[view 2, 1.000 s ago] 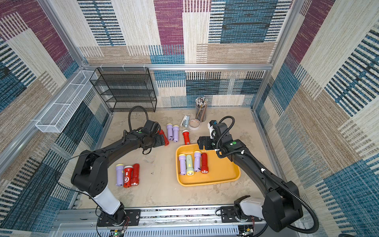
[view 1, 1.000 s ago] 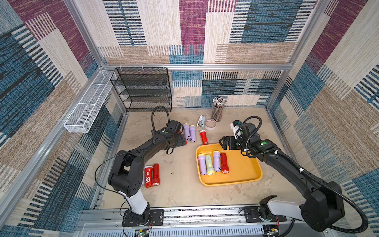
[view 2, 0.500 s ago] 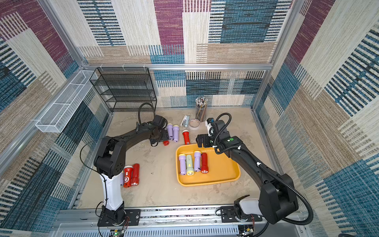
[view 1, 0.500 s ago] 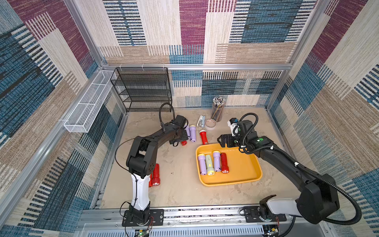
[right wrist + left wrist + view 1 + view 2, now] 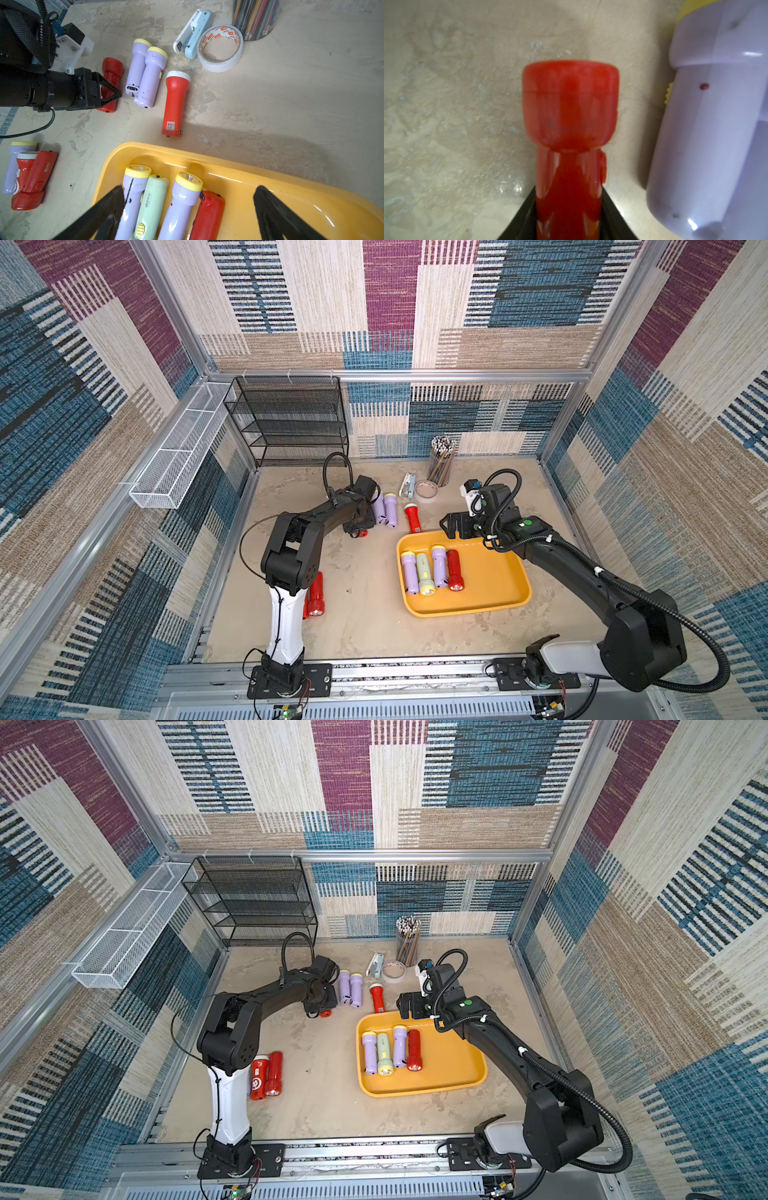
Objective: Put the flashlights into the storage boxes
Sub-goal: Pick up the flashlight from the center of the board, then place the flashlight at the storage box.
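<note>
Flashlights lie partly in the yellow-orange tray (image 5: 494,576) and partly loose on the desk (image 5: 365,626). Four lie side by side in the tray's left part: a lilac flashlight (image 5: 409,572), a pale green flashlight (image 5: 424,574), a second lilac flashlight (image 5: 439,566) and a red flashlight (image 5: 454,570).

The left end effector (image 5: 358,526) is low at the desk, beyond the tray's far left corner. Its black fingers (image 5: 116,95) sit on either side of the body of an all-red flashlight (image 5: 571,104). The grip is still closing on that body, though the left wrist view is blurred and the contact itself is hard to judge. Just beside it a lilac pair (image 5: 145,72) lies touching each other. Near them lies a white-headed red flashlight (image 5: 176,99), just clear of the tray's far rim.

The right end effector (image 5: 189,188) hovers over the far edge of the tray. Its jaws are spread wide with nothing between them.

By the left arm's base lie two red flashlights (image 5: 268,1075) and, touching them, a lone lilac flashlight (image 5: 12,166).
</note>
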`<move>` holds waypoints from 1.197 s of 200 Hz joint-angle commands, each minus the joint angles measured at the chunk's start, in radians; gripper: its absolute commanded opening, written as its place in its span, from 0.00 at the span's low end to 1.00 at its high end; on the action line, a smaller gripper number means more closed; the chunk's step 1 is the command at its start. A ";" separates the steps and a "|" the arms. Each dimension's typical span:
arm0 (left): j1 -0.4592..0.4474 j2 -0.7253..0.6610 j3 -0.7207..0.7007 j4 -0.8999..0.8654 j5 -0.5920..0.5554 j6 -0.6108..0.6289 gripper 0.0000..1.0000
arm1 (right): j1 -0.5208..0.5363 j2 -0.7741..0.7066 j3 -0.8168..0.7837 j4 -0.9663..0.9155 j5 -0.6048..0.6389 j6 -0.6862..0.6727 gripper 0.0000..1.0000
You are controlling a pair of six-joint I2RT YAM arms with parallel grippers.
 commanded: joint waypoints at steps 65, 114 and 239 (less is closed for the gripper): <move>-0.005 -0.131 -0.095 -0.008 0.034 -0.012 0.35 | 0.000 -0.022 0.007 0.020 0.014 0.008 1.00; -0.059 -0.298 -0.228 0.047 0.138 -0.090 0.37 | 0.000 -0.043 0.020 -0.004 0.042 0.021 1.00; -0.473 -0.446 -0.293 0.189 0.139 -0.320 0.39 | -0.005 -0.211 0.094 -0.184 0.204 0.063 1.00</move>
